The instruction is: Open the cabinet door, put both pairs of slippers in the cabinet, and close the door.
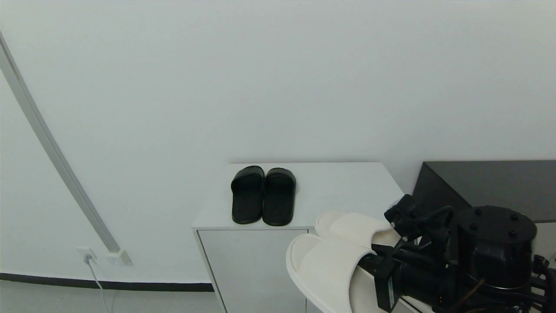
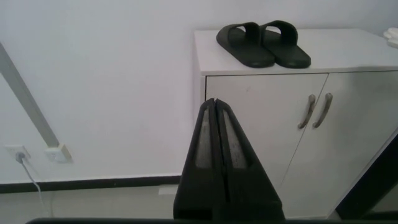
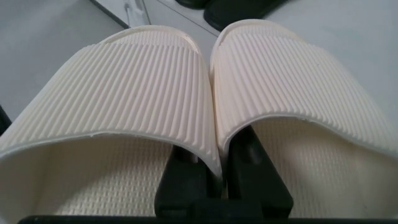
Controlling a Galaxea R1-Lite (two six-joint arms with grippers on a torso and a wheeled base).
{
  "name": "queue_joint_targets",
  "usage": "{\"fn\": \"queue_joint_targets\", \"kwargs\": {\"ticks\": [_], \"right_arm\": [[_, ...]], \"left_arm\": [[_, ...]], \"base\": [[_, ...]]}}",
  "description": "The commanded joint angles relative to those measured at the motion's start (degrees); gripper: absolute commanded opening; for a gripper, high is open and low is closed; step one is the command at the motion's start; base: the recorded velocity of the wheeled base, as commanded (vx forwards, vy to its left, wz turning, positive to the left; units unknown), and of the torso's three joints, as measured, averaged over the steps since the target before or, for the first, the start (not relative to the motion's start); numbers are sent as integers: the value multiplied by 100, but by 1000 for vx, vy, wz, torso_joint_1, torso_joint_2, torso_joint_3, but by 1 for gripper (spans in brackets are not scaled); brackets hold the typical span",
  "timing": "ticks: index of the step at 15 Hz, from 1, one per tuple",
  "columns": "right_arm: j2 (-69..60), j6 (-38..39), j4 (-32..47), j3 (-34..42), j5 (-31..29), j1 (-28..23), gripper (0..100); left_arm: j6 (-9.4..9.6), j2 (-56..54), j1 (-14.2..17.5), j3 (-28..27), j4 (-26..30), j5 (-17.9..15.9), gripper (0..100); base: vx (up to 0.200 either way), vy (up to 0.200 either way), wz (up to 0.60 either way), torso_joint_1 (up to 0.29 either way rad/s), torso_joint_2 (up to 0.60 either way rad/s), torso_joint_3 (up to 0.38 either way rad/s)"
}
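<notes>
1. Two pairs of slippers are in sight. The black slippers (image 1: 263, 195) (image 2: 264, 45) lie side by side and touching on top of the white cabinet (image 1: 343, 187) (image 2: 261, 118), on the left half of the top, near its front edge.
2. Both cabinet doors (image 2: 367, 124) are shut, and their two handles (image 2: 317, 111) stand upright close together where the doors meet.
3. The cream slippers (image 1: 334, 256) (image 3: 205, 93) are off the cabinet, held in the air in front of its right half, with their toes pointing toward the cabinet.
4. The right gripper (image 1: 382, 256) (image 3: 221, 165) pinches this pair. One finger (image 3: 180, 180) sits under each ribbed strap, and the two inner strap edges are squeezed together between them.
5. The left gripper (image 2: 216, 143) is in front of the cabinet, facing its left front edge and below the level of its top. Its fingers are pressed together with nothing between them.
6. A dark unit (image 1: 491, 182) stands just right of the cabinet.
7. On the wall to the left of the cabinet, a grey strip (image 1: 52, 148) slants down to a wall socket (image 1: 87, 254) with a cable (image 1: 97, 282) plugged in.
</notes>
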Motion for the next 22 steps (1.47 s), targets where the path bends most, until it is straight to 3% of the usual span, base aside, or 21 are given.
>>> {"fn": "queue_joint_targets", "kwargs": {"ticks": [1,10,22], "right_arm": [[24,-2,-1,10,2,5,0],[24,-20,-1,89,11,5,0],[103,-29,-9,116,2,67,0]], "left_arm": [[-1,-1,1,-1,2,1,0],[-10,-1,-8,-1,2,1,0],[7,-1,1,-1,2,1,0]], "base": [[0,0,0,0,0,0],[0,0,0,-8,17,12],[0,0,0,-182,431,240]]}}
